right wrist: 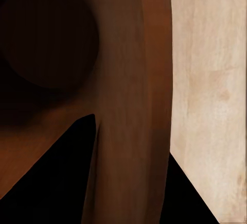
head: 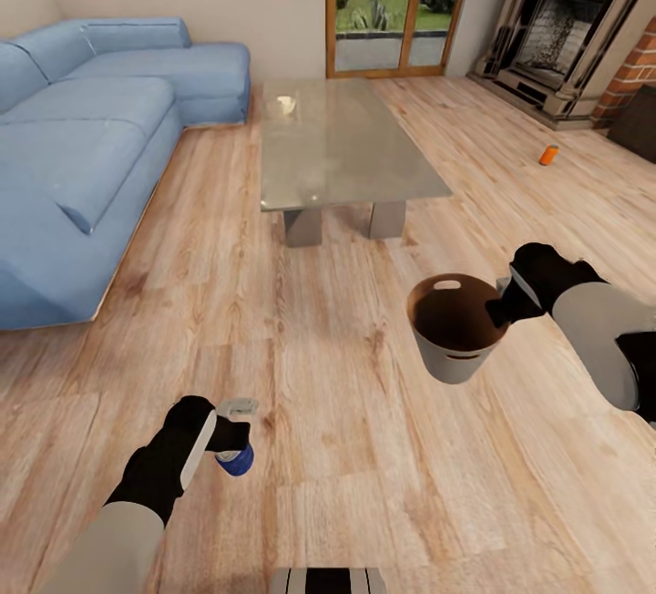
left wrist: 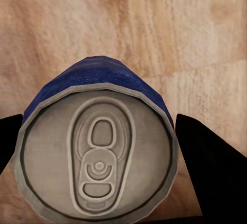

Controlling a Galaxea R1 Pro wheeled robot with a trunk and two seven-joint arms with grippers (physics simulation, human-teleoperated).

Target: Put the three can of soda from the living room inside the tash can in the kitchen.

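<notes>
Head view, living room, items as you see them. Item one: your left gripper, low over the pale wood plank floor, its black fingers clamped on a dark blue cylindrical soda can. Left wrist view confirms it: the blue can sits between both fingers, silver pull-tab top facing the camera, floor beneath. Item two: your right gripper, pinched on the rim of a small round tapered bin, grey outside and brown inside, held above the floor with its oval handle slot on the far side. Right wrist view shows one finger inside the brown wall and one outside. Item three: a bright orange soda can, on the floor near the red-brick fireplace, well apart from both arms. Item four: a glass-topped coffee table, centre of the room, beside the light-blue corner sofa.
</notes>
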